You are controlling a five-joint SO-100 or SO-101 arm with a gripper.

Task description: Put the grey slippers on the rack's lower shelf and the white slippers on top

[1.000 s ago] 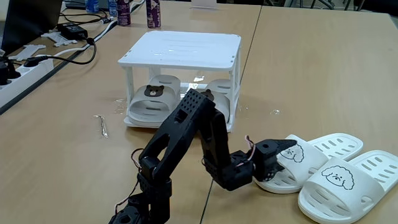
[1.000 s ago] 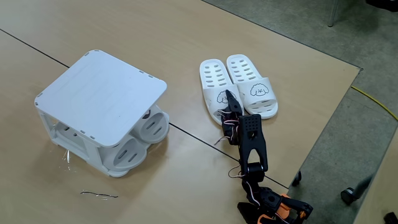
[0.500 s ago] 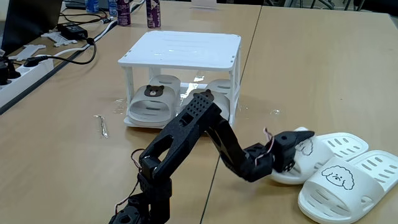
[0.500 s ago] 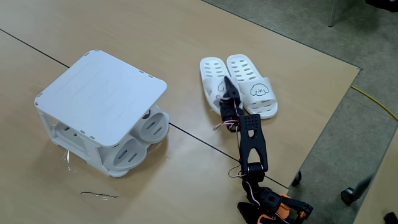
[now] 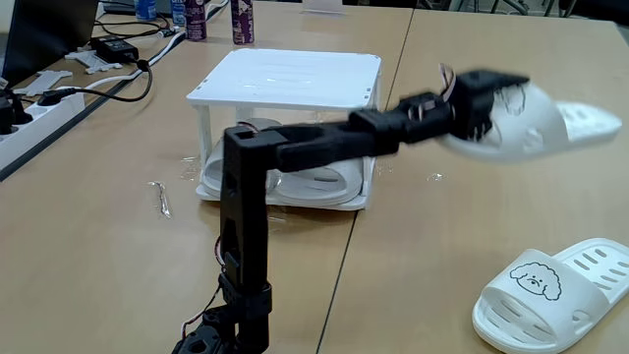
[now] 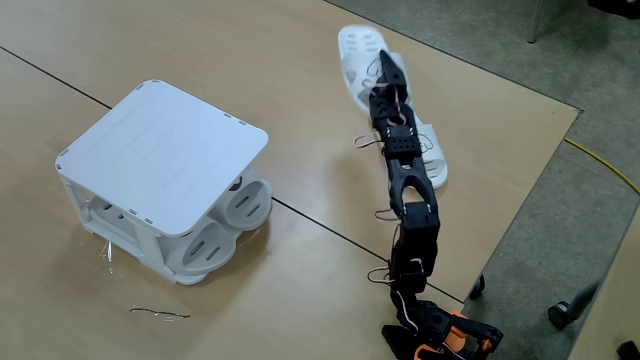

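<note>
Looking like an office: wide wooden desks (image 5: 472, 69), a power strip (image 5: 34, 113) trailing cables (image 5: 118, 84), grey carpet (image 6: 590, 100).

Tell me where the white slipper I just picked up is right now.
It is in the air, held by the tool: the lifted white slipper hangs at the right in a fixed view, above the table, right of the rack and above its mate.

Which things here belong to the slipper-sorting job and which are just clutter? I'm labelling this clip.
Job: rack; grey slippers on its lower shelf; white slipper held up by the gripper; second white slipper on the table.

Clutter: power strip and cables; bottles; small metal piece.
</note>
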